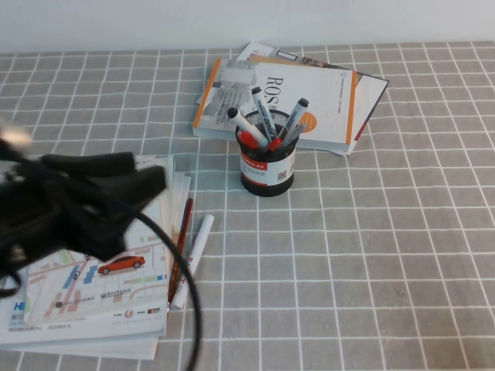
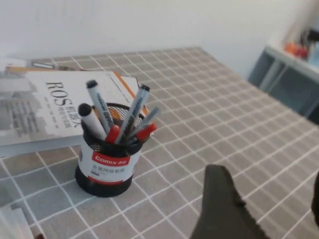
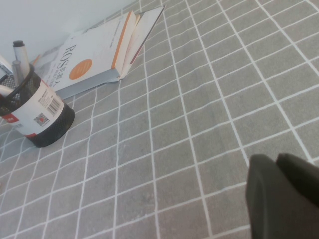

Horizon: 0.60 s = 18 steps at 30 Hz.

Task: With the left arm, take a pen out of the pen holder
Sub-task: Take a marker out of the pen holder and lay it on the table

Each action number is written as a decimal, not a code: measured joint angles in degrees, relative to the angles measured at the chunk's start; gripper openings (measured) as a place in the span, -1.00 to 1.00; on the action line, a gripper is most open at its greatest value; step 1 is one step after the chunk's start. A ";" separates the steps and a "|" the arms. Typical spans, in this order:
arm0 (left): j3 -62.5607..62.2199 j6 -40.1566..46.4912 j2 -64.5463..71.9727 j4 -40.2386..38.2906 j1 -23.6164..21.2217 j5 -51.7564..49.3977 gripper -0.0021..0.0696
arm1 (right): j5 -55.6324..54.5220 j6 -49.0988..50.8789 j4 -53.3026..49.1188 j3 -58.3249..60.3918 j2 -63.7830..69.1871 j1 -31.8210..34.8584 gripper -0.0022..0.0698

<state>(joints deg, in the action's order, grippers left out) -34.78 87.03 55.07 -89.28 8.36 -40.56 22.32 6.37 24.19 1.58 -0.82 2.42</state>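
Black pen holder (image 1: 267, 171) is backed by books (image 1: 309, 93). Left gripper (image 1: 151, 171) is spread wide over papers (image 1: 93, 301), right gripper (image 3: 276, 162) closed above table (image 1: 371, 255).

The left hand (image 1: 151, 176), dark and blurred, hangs over a stack of printed booklets (image 1: 93, 309) on the grey-checked table (image 1: 371, 270). Its tips point toward the black mesh pen holder (image 1: 267, 174), which stands to its right, well apart from it, with several pens (image 1: 261, 112) sticking up. Just below the hand's tips, a red pen (image 1: 181, 247) and a white marker (image 1: 195, 251) lie along the stack's edge, and beyond the holder from the hand lies an orange-edged book (image 1: 309, 93).
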 joint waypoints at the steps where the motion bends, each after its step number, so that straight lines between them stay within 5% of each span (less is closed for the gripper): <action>1: 0.00 3.60 1.70 -1.33 1.82 1.08 0.02 | 0.00 0.00 0.00 0.00 0.00 0.00 -0.97; 8: -1.62 27.06 13.39 -7.09 12.94 9.95 0.10 | 0.00 0.00 0.00 0.00 0.00 0.00 -0.97; 18: -16.81 29.88 31.68 -8.25 14.45 14.85 0.11 | 0.00 0.00 0.00 0.00 0.00 0.00 -0.97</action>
<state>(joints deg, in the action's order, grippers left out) -51.59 116.91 86.75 -97.53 22.81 -25.71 22.32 6.37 24.19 1.58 -0.82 2.42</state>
